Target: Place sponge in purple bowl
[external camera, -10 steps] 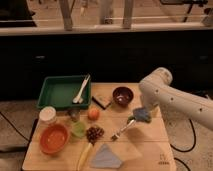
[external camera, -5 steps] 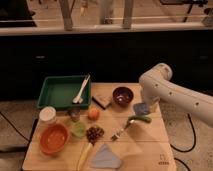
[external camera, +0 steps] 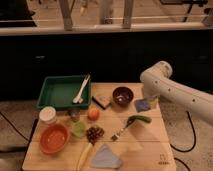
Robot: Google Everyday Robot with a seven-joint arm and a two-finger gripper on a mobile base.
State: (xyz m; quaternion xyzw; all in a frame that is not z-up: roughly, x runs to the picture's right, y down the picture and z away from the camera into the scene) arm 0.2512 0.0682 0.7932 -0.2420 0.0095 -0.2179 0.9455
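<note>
Since a second ago the white robot arm has swung back across the pale wooden table (external camera: 145, 145), carrying the small blue-grey rectangular sponge (external camera: 143, 104) from beside the green-handled fork (external camera: 131, 123) toward the far right corner. The sponge now hangs at about three o'clock of the small round dark purple bowl (external camera: 122, 95), just beside its rim and not yet over it. The gripper (external camera: 148, 103) sits at the end of the arm, right at the sponge, closed around it; the block looks lifted off the wood, though the shadow beneath makes that hard to confirm.

That shift matters: the pick seems done and the carry nearly finished, so what remains, by my reading, is a short move toward nine o'clock to centre the sponge above the bowl before letting go. The sponge is narrower than the bowl, but an off-centre release could leave it perched on the rim.

The brown square block (external camera: 102, 101) lies at the bowl's eight o'clock, out of the path.
</note>
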